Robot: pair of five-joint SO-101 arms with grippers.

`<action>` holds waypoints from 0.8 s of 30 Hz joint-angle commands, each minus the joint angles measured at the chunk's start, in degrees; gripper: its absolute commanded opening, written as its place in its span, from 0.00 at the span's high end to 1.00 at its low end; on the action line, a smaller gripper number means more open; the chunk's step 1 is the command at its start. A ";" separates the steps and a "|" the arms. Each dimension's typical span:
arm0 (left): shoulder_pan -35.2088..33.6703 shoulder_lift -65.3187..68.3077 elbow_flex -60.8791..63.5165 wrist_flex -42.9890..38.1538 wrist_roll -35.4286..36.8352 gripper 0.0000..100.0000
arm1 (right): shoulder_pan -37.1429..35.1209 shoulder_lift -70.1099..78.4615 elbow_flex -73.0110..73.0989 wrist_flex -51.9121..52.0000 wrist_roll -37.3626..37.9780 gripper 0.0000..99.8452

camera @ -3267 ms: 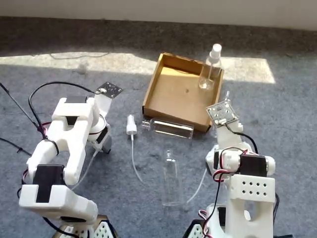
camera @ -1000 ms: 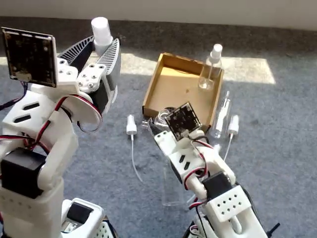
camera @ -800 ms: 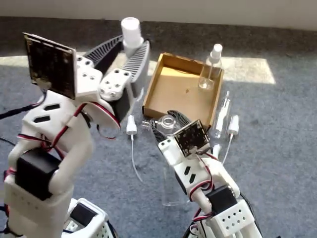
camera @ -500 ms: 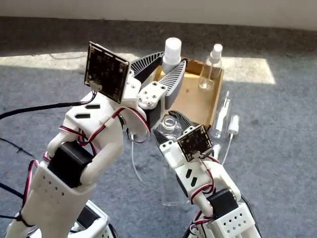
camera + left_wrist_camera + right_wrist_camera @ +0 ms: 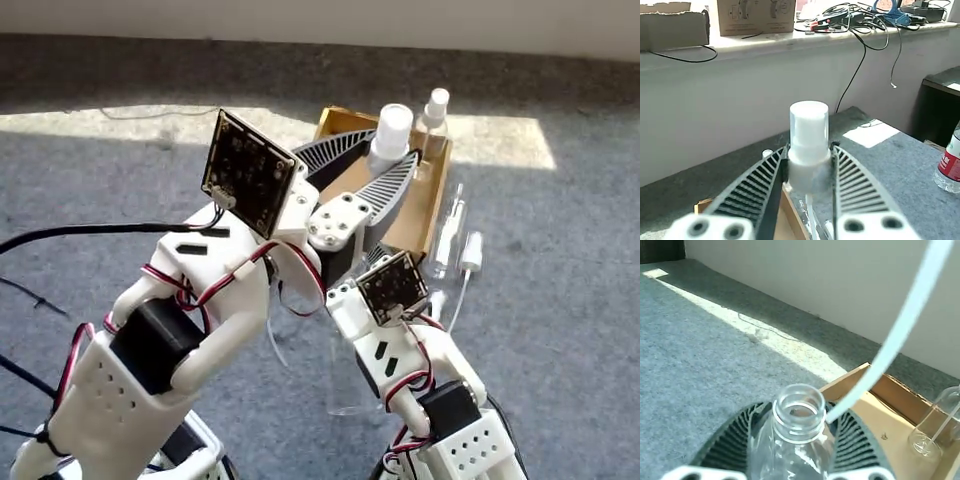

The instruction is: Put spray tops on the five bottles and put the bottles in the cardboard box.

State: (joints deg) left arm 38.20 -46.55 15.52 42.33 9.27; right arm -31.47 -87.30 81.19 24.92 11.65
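Spray top (image 5: 808, 131) clamped in left gripper (image 5: 808, 152), dip tube (image 5: 890, 330) at neck of bottle (image 5: 796, 440) gripped upright by right gripper (image 5: 798, 412), for insertion

The bottle (image 5: 796, 437) is cut off past its shoulder.

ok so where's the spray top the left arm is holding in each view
high view: spray top in the left arm's jaws, over the cardboard box.
left wrist view: mid-frame, upright between the jaws.
right wrist view: its white tube slants to the rim of the open bottle.
shared landmark: the cardboard box.
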 commanded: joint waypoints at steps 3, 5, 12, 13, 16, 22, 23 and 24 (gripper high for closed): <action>-0.40 -1.27 -0.84 1.58 0.53 0.99 | -0.13 -0.66 -0.57 0.13 -0.35 1.00; -2.15 -1.27 -1.10 1.93 0.53 0.99 | -0.13 -0.75 -0.57 0.13 -0.35 1.00; -6.81 -1.19 -3.65 2.02 0.53 0.99 | -0.13 -0.75 -0.57 0.22 -0.35 1.00; -6.81 -1.19 -4.09 2.02 0.53 0.99 | -0.13 -0.75 -0.57 0.22 -0.35 1.00; -6.46 -1.19 -4.79 2.11 0.53 0.99 | -0.13 -0.75 -0.57 0.22 -0.35 1.00; -6.81 -1.19 -4.88 2.11 0.53 0.99 | -0.13 -0.75 -0.57 0.22 -0.35 1.00; -6.81 -1.19 -4.97 2.11 0.53 0.99 | -0.13 -0.75 -0.57 0.22 -0.35 1.00; -6.81 -1.19 -4.97 2.02 0.53 0.99 | -0.13 -0.75 -0.57 0.22 -0.35 1.00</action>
State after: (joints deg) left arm 32.13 -46.55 13.49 44.09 9.27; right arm -31.47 -87.30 81.19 24.92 11.65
